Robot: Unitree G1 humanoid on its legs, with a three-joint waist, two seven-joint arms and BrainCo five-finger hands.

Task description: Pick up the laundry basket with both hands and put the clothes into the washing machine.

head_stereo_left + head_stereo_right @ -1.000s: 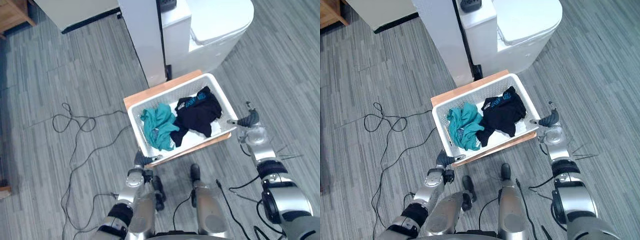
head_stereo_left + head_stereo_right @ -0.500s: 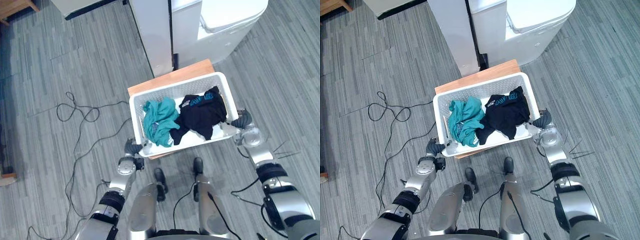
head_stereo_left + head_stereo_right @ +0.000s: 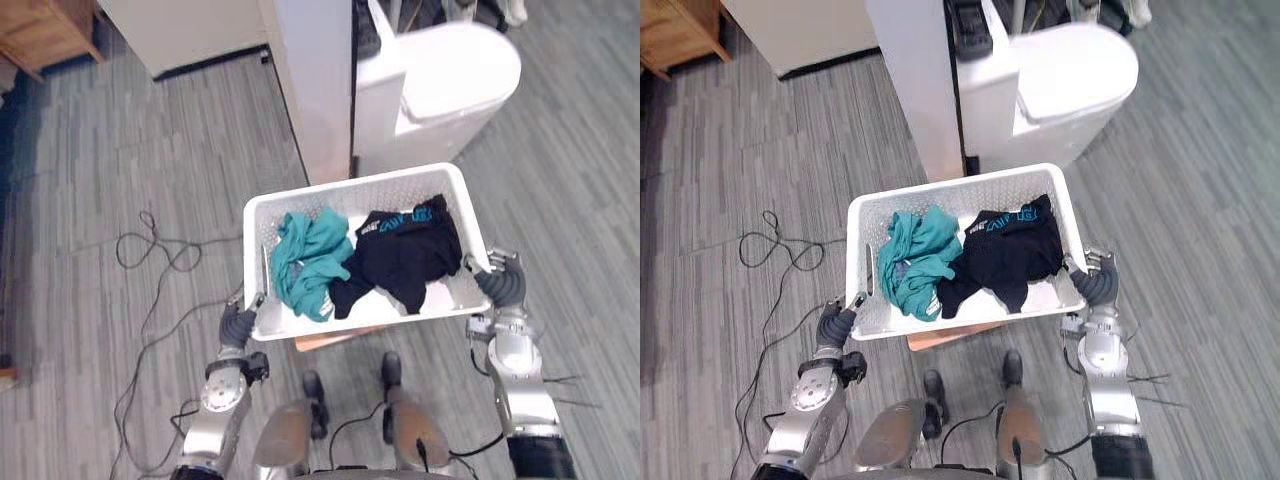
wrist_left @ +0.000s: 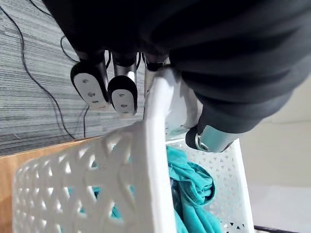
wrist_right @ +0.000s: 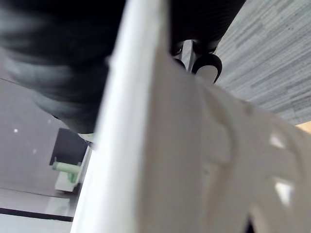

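The left hand's fingers (image 4: 90, 88) run pressed together down the outside of the laundry basket (image 3: 262, 215) at its left end, with the thumb hooked inside over the white rim, so the left hand (image 3: 237, 328) pinches that rim between them. At the other end the right hand's fingers (image 5: 207, 67) lie against the outer wall, and the right hand (image 3: 503, 285) is curled over the right rim and clamps it. The basket hangs between the two hands directly before the robot, its long sides running left to right. Inside it, a teal garment (image 3: 305, 262) is bunched in the left half and a black garment (image 3: 405, 252) is spread over the right half, the two touching in the middle. The black one carries blue lettering, with white lettering beside it that is too small to read. A strip of a wooden board (image 3: 328, 340) shows just under the near rim. The far rim sits close to the foot of a white upright panel (image 3: 312, 85), and a toilet (image 3: 445, 80), white with its lid down, stands just beyond the far right corner. How much gap there is in depth cannot be told. Grey plank floor (image 3: 120, 160) lies open on both sides of the basket, wider on the left. Wooden furniture (image 3: 45, 28) stands well apart at the far left.
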